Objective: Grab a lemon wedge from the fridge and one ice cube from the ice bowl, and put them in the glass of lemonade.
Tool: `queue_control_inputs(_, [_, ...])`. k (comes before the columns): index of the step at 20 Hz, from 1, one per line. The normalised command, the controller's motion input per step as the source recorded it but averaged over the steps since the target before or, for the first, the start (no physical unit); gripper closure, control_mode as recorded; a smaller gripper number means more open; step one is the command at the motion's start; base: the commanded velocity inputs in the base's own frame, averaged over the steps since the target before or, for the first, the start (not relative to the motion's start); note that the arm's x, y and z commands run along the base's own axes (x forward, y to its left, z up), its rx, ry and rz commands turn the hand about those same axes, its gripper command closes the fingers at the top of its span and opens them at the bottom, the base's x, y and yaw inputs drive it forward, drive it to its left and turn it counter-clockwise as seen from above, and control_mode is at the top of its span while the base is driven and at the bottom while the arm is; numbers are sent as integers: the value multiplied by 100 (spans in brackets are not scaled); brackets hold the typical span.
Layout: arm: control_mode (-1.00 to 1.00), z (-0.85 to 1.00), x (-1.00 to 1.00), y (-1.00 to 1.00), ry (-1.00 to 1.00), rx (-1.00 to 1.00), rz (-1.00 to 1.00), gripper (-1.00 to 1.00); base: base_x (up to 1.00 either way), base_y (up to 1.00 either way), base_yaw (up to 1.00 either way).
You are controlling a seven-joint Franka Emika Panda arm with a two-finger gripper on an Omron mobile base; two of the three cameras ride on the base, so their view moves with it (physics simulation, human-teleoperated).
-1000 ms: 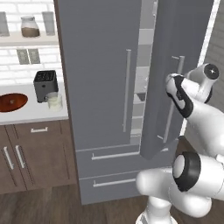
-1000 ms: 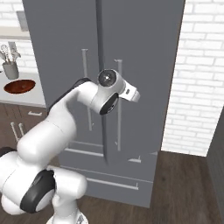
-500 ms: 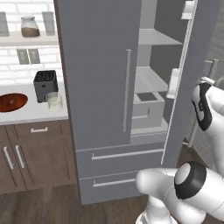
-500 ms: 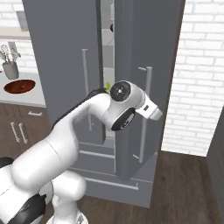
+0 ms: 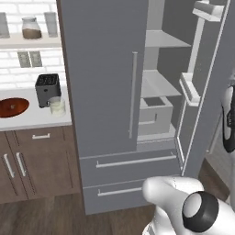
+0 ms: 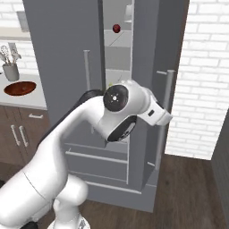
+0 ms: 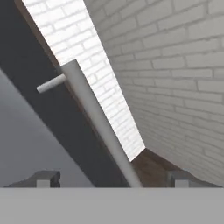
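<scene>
Left base view: the tall matte grey fridge (image 5: 105, 82) has its right door (image 5: 209, 92) swung wide, baring pale shelves for reaching in. On the white bench (image 5: 32, 120), the reddish-brown ice bowl (image 5: 12, 106) lies at the left edge and the short clear glass of lemonade (image 5: 57, 106) stands before a black toaster (image 5: 47, 88).

Right base view: a small dark red fruit (image 6: 116, 28) rests on an upper shelf; what is likely the lemon wedge can be made out just above the gripper.

Hand view: the tool (image 7: 111, 178) is released, fingertips (image 7: 46, 178) apart astride the long silver door handle (image 7: 94, 113), beside a white brick wall (image 7: 175, 65).
</scene>
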Motion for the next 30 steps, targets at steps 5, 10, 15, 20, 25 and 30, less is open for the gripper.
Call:
queue_control_inputs(5, [-100, 100, -93, 51, -6, -1, 0, -100, 0, 0, 0])
queue_control_inputs(10, [-100, 83, -26, 100, 9, -14, 0, -100, 0, 0, 0])
queue_control_inputs(15, [-100, 28, 15, 100, 20, -26, 0, -100, 0, 0, 0])
queue_control_inputs(20, [-100, -10, 88, 100, 38, -33, -6, -100, 0, 0, 0])
queue_control_inputs(25, [-100, -33, 100, 62, 46, -40, -12, -100, 0, 0, 0])
queue_control_inputs(30, [-100, 0, 70, -15, 21, -23, -7, -100, 0, 0, 0])
